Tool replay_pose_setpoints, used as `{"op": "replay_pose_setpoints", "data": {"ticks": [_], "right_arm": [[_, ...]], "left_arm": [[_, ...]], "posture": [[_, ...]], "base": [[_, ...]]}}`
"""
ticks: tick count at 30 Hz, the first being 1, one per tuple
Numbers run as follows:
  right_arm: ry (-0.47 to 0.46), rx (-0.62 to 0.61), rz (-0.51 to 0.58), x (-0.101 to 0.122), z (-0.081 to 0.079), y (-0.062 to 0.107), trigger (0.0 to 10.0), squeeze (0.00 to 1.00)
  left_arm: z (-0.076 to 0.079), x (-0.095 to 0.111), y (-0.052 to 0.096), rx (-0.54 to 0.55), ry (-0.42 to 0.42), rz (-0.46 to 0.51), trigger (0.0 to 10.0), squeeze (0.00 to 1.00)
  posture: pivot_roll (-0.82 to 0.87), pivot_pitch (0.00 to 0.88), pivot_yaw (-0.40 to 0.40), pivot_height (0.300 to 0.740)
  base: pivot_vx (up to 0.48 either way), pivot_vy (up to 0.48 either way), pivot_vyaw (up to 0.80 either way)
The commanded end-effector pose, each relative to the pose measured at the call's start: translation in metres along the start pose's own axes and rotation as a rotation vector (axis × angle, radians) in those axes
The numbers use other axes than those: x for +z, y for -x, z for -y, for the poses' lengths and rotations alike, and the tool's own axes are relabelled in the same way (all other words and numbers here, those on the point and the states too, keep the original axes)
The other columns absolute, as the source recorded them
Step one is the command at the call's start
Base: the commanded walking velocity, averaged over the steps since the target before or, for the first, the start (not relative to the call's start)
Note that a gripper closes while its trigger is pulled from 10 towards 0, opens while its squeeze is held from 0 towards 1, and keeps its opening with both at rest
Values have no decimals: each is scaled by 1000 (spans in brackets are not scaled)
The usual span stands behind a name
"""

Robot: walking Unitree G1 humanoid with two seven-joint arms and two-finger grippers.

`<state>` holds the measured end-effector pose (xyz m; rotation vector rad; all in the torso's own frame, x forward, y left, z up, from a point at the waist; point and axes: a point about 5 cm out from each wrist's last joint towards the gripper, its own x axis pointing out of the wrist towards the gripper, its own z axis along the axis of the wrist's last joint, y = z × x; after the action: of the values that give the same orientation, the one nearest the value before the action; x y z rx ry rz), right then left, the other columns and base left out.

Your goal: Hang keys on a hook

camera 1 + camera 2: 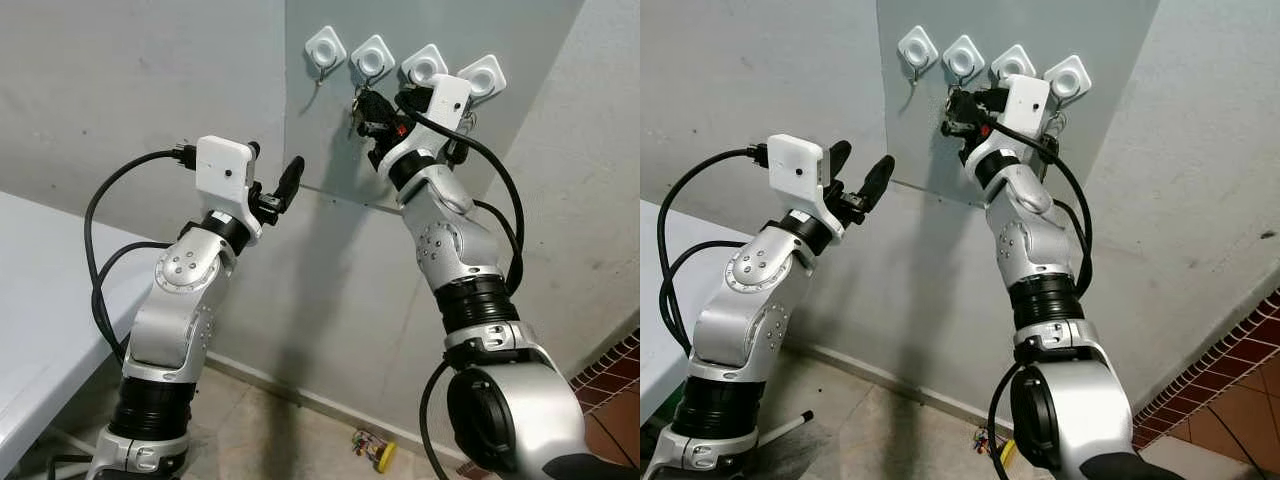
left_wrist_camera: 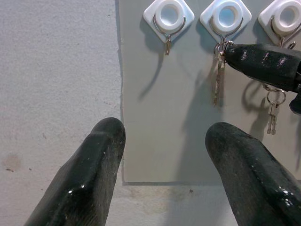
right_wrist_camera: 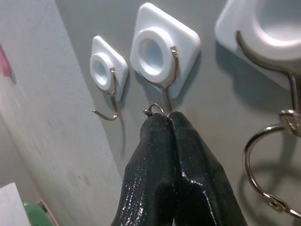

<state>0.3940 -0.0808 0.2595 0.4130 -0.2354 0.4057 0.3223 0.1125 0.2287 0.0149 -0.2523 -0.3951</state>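
Note:
Several white diamond-shaped hooks sit in a row on a grey wall panel (image 1: 330, 140). My right gripper (image 3: 167, 123) is raised to the second hook (image 3: 162, 52) and shut on the ring of a key set (image 2: 217, 75). The ring (image 3: 152, 110) touches the tip of that hook's wire, and the keys dangle below it. The first hook (image 2: 168, 18) is bare. A second key set (image 2: 273, 109) hangs from the third hook (image 2: 287, 14). My left gripper (image 1: 860, 168) is held up to the left of the panel, open, with nothing between its fingers (image 2: 89, 174).
A white table (image 1: 40, 310) stands at the left beside my left arm. A small yellow object (image 1: 378, 453) lies on the floor by the wall. Red tiles (image 1: 612, 385) show at the lower right. The wall turns a corner right of the panel.

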Motion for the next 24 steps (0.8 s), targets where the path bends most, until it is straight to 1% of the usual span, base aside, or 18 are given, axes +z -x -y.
{"op": "replay_pose_setpoints", "data": {"ticks": [1, 3, 7, 9, 13, 20, 21, 22, 23, 24], "right_arm": [[-41, -11, 25, 12, -2, -4, 10000, 0], [-70, -20, 21, 10, 0, -3, 10000, 0], [-79, -20, 19, 9, -1, -2, 10000, 0], [-112, -27, 4, 7, -1, -1, 10000, 0], [-95, -19, -4, 3, -2, 3, 10000, 0], [-95, 9, 2, 1, -4, 6, 10000, 0], [-85, 51, 27, 1, -7, 9, 10000, 1000], [-85, 51, 27, 1, -7, 9, 10000, 1000], [-69, 155, 80, 2, -13, 15, 10000, 1000], [-68, 192, 92, 2, -16, 17, 10000, 1000]], "left_arm": [[1, 9, -3, -2, -4, 26, 10000, 0], [1, 9, -3, 0, -3, 27, 10000, 0], [0, 10, -3, 1, -2, 27, 10000, 0], [1, 10, -3, 1, 2, 28, 10000, 0], [0, 10, -4, 1, 2, 30, 10000, 0], [0, 11, -5, 6, 0, 32, 10000, 0], [-1, 11, -5, 10, -2, 33, 10000, 0], [-1, 11, -5, 10, -2, 33, 10000, 0], [-1, 11, -5, 18, -7, 36, 10000, 0], [-2, 12, -5, 20, -7, 37, 10000, 0]], "posture": [[-50, 0, -54, 724], [-50, 0, -54, 724], [-56, 0, -49, 724], [-56, 0, -49, 724], [-62, 0, -45, 724], [-64, 0, -44, 724], [-63, 0, -45, 724], [-63, 0, -45, 724], [-63, 0, -45, 724], [-63, 0, -45, 724]], "base": [[0, 0, 0], [0, 0, 0], [0, 0, 0], [0, 0, 0], [0, 0, 0], [0, 0, 0], [0, 0, 0], [0, 0, 0], [0, 0, 0], [0, 0, 0]]}}
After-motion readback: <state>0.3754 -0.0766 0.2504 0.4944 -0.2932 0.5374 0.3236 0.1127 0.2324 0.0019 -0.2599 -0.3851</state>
